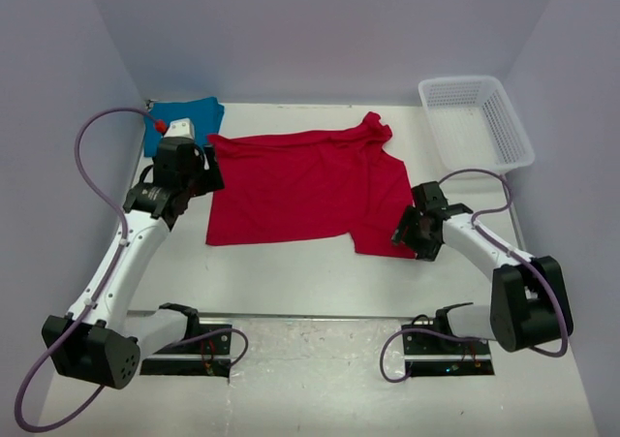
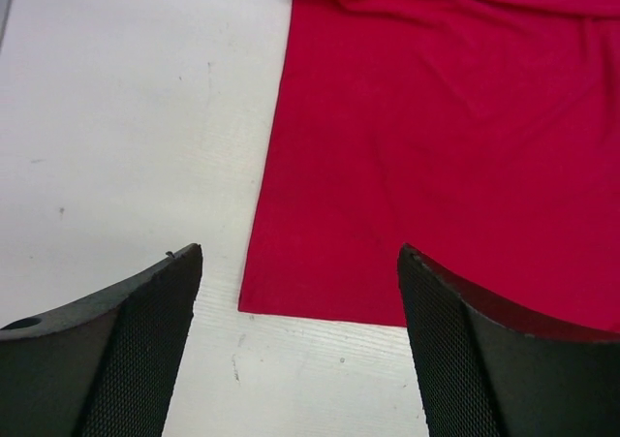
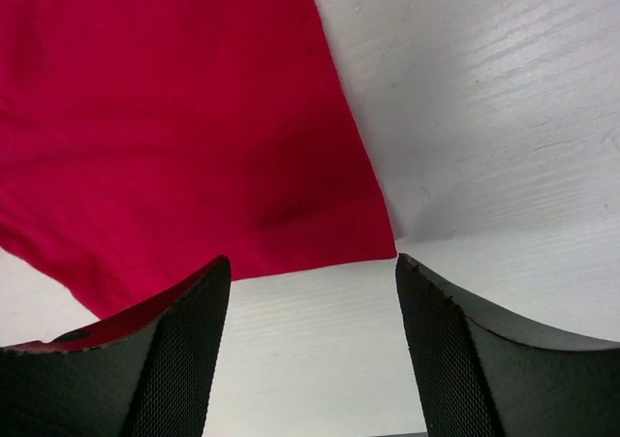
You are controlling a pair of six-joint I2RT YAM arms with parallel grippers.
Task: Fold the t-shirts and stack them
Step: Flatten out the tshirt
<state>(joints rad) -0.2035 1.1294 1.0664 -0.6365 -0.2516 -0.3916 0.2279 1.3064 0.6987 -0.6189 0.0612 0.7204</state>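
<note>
Red shirt lies spread flat on the table, seemingly laid out for folding. Left claw and right claw hover at its two near corners, each gaping wide and empty, apparently placed to pinch the hem. Teal shirt sits folded at far left.
</note>
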